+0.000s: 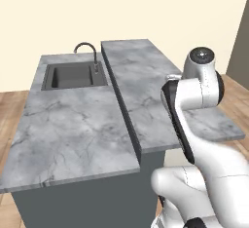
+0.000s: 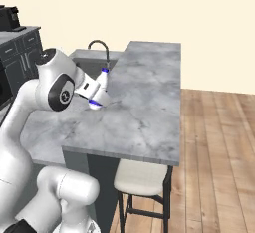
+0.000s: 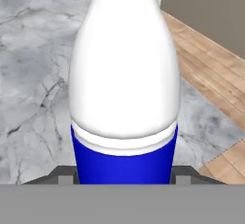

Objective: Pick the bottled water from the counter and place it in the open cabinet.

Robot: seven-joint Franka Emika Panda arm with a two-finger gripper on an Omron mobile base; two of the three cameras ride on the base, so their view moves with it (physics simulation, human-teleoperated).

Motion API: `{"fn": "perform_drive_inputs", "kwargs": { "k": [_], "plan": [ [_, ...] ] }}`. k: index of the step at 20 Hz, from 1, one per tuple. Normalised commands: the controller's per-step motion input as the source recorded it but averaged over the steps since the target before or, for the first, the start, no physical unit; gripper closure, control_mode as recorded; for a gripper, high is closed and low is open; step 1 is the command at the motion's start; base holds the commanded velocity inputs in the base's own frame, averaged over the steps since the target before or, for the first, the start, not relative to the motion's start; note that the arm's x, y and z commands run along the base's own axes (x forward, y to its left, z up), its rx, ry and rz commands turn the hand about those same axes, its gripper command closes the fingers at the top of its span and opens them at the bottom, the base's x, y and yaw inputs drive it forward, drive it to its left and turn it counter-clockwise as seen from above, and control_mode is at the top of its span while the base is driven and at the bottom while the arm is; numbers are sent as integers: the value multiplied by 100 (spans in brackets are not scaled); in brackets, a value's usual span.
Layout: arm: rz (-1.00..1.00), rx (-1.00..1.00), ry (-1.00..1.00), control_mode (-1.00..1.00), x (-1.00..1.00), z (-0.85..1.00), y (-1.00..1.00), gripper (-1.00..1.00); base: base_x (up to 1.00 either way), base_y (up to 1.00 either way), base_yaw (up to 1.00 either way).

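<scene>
Up close, the small pale plastic water bottle with a wide blue label band (image 3: 124, 89) stands directly ahead of the robot's two-finger gripper (image 3: 124, 179), its blue band sitting between the two dark fingertips (image 3: 64, 177) that flank it on either side. Whether the pads are actually pressing the label or merely bracketing it cannot be told at this range. Beneath and beyond the gripper stretches the long grey-white marbled stone counter (image 3: 33, 84), with wooden flooring visible past its far edge. From the right base camera, the bottle (image 2: 97, 93) appears at the end of the white arm, low over the same counter (image 2: 144, 102), with a sink basin and curved dark faucet (image 2: 99, 48) farther off to the gripper's side.

By its look, the bottle should be light and fairly rigid but smooth-walled, so it may slip or twist under a loose pinch. The straight-sided labelled section looks the soundest place to grip, since the tapering pale shoulder above would likely squeeze out of the fingers.
</scene>
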Motion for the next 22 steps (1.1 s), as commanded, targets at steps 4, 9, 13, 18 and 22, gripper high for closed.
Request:
{"fn": "perform_drive_inputs", "kwargs": {
  "k": [4, 9, 13, 18, 22],
  "plan": [
    [-2, -2, -9, -100, -69, 39, 14, 100, 0, 0, 0],
    [0, 0, -15, -100, -69, 35, 16, 100, 0, 0, 0],
    [0, 0, -11, -100, -43, 20, 7, 100, 0, 0, 0],
    [0, 0, 0, -100, 0, 0, 0, 100, 0, 0, 0],
    [0, 0, 0, -100, 0, 0, 0, 100, 0, 0, 0]
  ]
}}
